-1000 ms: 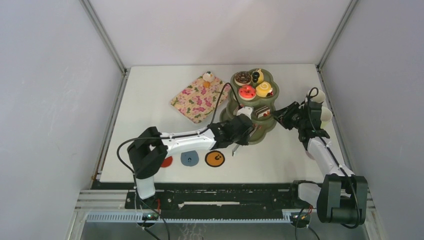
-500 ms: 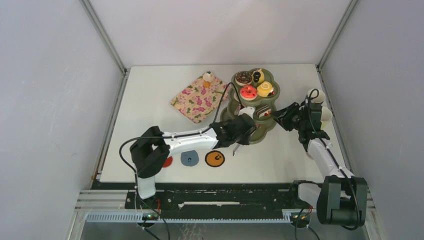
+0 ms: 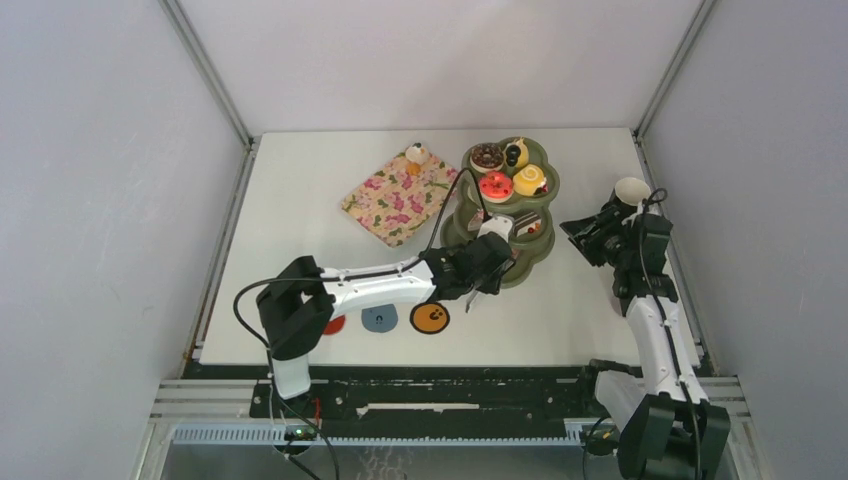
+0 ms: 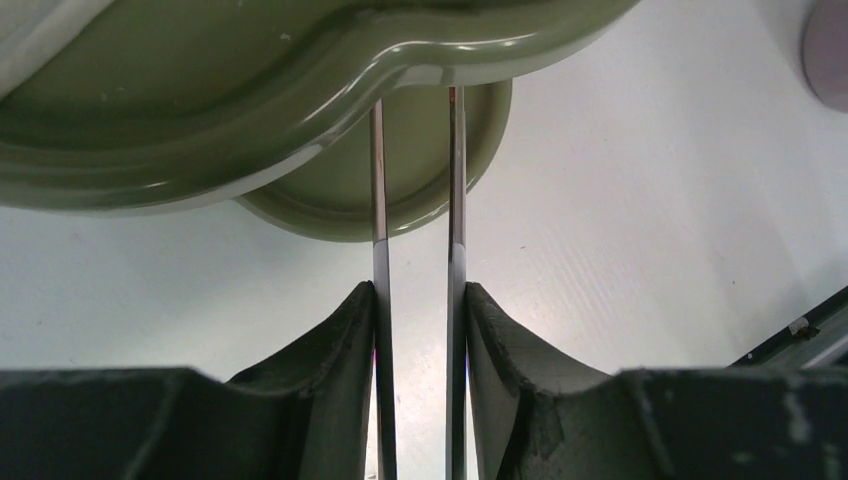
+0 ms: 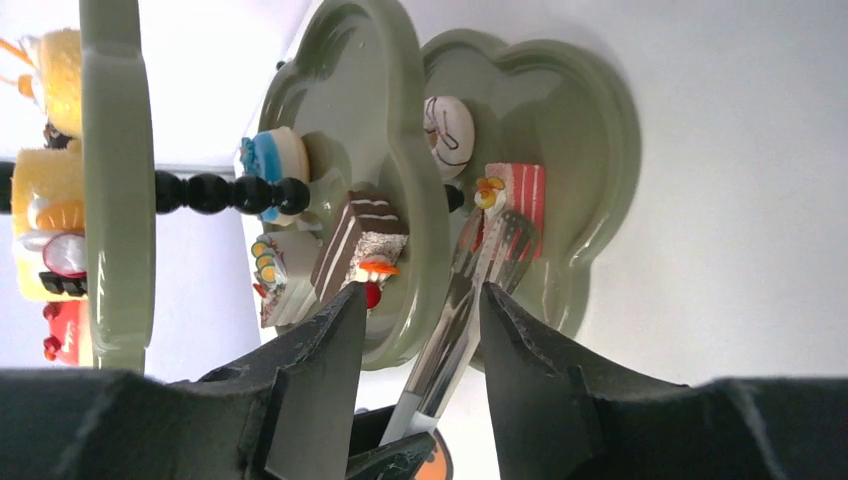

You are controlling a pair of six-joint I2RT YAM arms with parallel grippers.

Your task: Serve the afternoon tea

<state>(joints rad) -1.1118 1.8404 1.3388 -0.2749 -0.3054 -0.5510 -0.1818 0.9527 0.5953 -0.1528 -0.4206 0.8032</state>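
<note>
The tray (image 3: 385, 205) lies left of the stand (image 3: 525, 268), 3 coasters (image 3: 380, 318) before it, mugs right.

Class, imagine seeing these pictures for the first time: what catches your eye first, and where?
The olive-green three-tier stand at the back of the table, crowded with bright toy cakes, draws the eye first. Next comes the left gripper, pinching metal tongs that reach into the stand's lowest tier. To the stand's left lies a pink floral tray with one cupcake on its far corner.
</note>
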